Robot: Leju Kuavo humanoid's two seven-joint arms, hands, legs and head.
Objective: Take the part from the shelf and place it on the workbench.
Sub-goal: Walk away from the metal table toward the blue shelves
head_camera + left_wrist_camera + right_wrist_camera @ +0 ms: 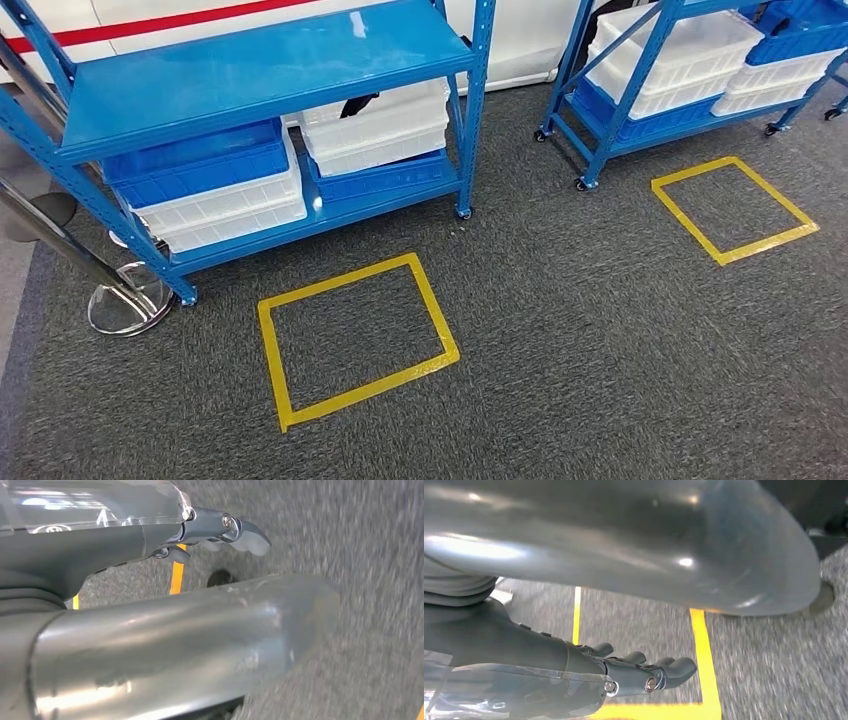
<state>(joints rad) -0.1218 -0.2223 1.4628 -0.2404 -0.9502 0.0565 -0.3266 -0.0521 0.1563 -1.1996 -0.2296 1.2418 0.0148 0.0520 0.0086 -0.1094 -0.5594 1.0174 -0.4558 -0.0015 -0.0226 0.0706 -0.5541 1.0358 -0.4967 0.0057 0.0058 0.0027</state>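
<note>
A blue metal shelf [262, 62] with perforated uprights stands on coarse grey carpet [600, 340]; its flat top board is glossy and bare. On the lower board sit ribbed plastic crates: a blue crate [195, 160] on a white crate [225, 208] at the left, white crates [378, 128] on a blue one [385, 177] at the right. A black object [357, 103] pokes over the rim of the upper right white crate; whether this is the part cannot be told, and no part is plainly seen elsewhere. A second blue shelf [640, 70], on castors, holds more white and blue crates to the right. Two squares of yellow tape [352, 338] mark the carpet, one before each shelf. A chrome post with a round base [128, 298] stands at the left.

The left hand [220, 532] hangs over the carpet with its smooth grey thumb held out, under a clear cover; its grey fingers [250, 537] are open, nearly straight and hold nothing. The right hand [644, 672] hangs over a taped corner, its dark fingers [679, 667] bent side by side, also holding nothing. Both hands are well apart from the crates.
</note>
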